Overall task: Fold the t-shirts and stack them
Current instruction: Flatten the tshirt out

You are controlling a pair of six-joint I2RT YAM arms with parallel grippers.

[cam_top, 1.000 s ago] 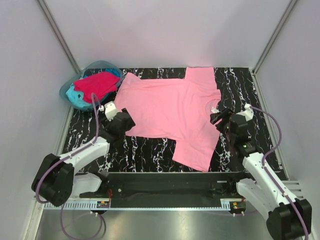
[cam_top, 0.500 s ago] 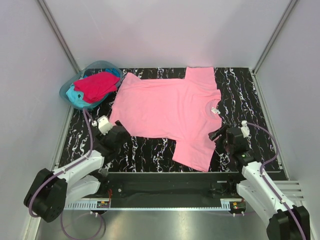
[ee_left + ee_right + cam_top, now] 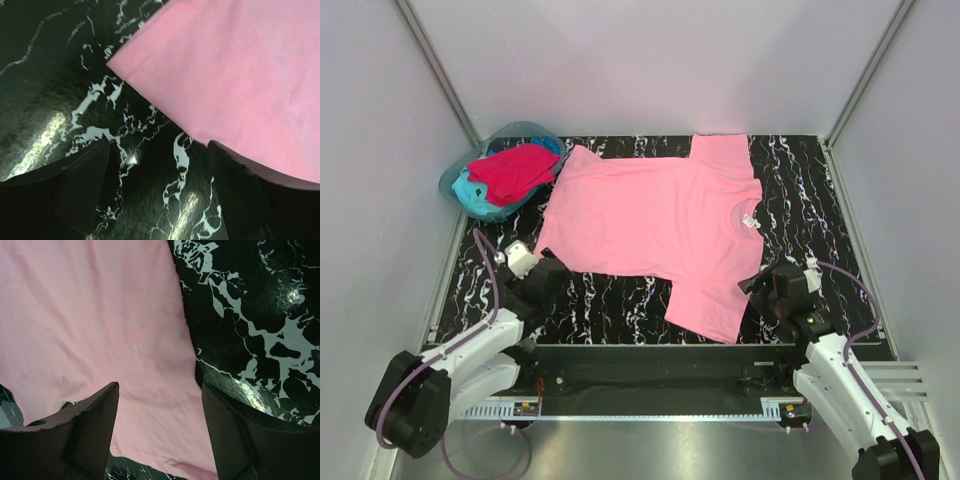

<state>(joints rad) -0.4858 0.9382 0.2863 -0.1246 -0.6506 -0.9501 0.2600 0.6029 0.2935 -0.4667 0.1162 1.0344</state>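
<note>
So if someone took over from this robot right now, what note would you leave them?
Left gripper open, empty, beside the pink t-shirt's hem corner.
Right gripper open, empty, above its near sleeve.
Pink t-shirt spread flat on the table; red t-shirt and turquoise t-shirt bunched in the tub, far left.
Done: pink one laid out. Left: fold all three, stack them.

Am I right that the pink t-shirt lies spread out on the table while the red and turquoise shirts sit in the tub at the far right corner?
No: the top external view shows the tub with the red shirt and turquoise shirt at the far left corner. The pink t-shirt does lie spread out on the table.
</note>
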